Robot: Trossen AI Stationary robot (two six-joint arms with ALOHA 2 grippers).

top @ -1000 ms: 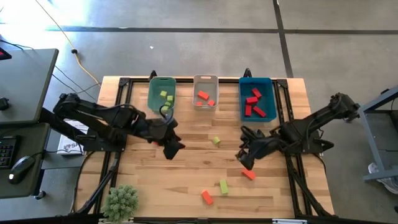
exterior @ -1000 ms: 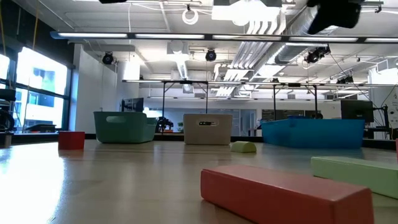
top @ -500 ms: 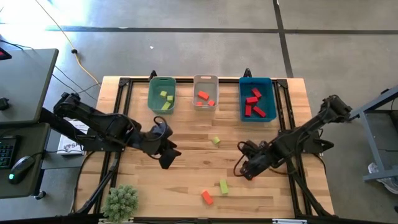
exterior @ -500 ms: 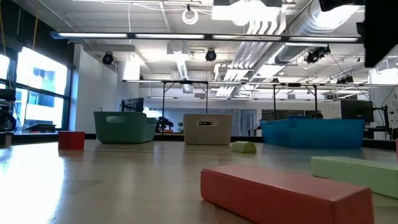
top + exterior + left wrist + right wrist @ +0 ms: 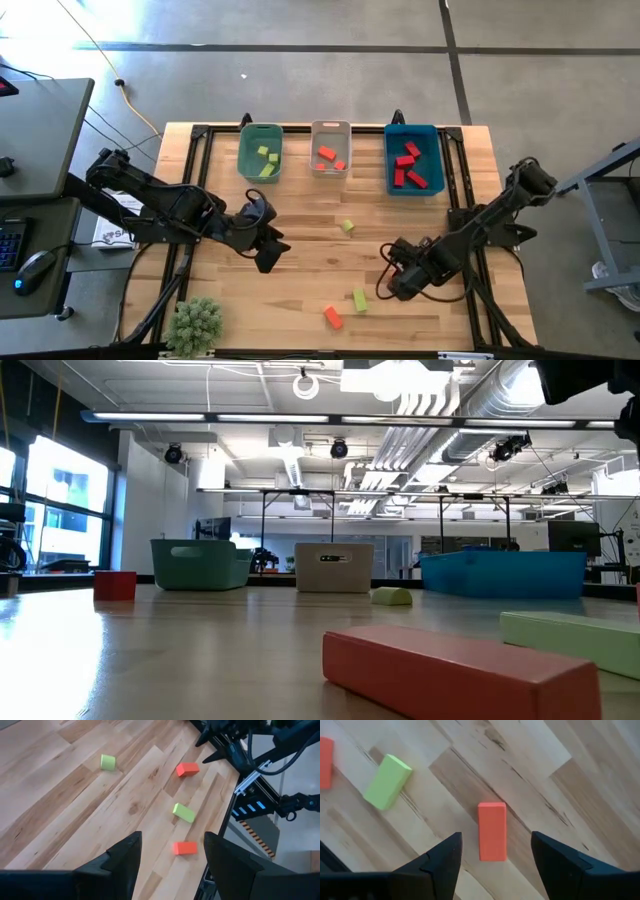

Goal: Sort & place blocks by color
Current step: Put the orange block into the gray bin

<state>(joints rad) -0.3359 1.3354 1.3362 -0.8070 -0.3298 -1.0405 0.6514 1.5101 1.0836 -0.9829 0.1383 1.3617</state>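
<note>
My right gripper [image 5: 394, 282] [image 5: 495, 839] is open and hovers over an orange-red bar [image 5: 492, 831], which lies flat on the table between and beyond the two fingers. The arm hides this bar in the high view. My left gripper [image 5: 268, 250] [image 5: 172, 837] is open over bare wood at the table's left-centre. Loose on the table lie a yellow-green block [image 5: 347, 227], a yellow-green bar [image 5: 359, 299] and an orange-red bar [image 5: 333, 317]. The low view also shows a red cube [image 5: 115, 584] resting on the table.
Three bins stand along the far edge: a green bin [image 5: 260, 133] with yellow-green blocks, a white bin [image 5: 330, 128] with orange-red ones, and a blue bin [image 5: 413, 131] with deep red ones. A small plant [image 5: 195, 323] sits at the near left corner. Bare wood lies between the arms.
My right gripper has moved toward the near edge and come over the orange-red bar, which has stayed where it was. My left gripper has drawn back from the green bin a little toward the near edge, then kept still.
</note>
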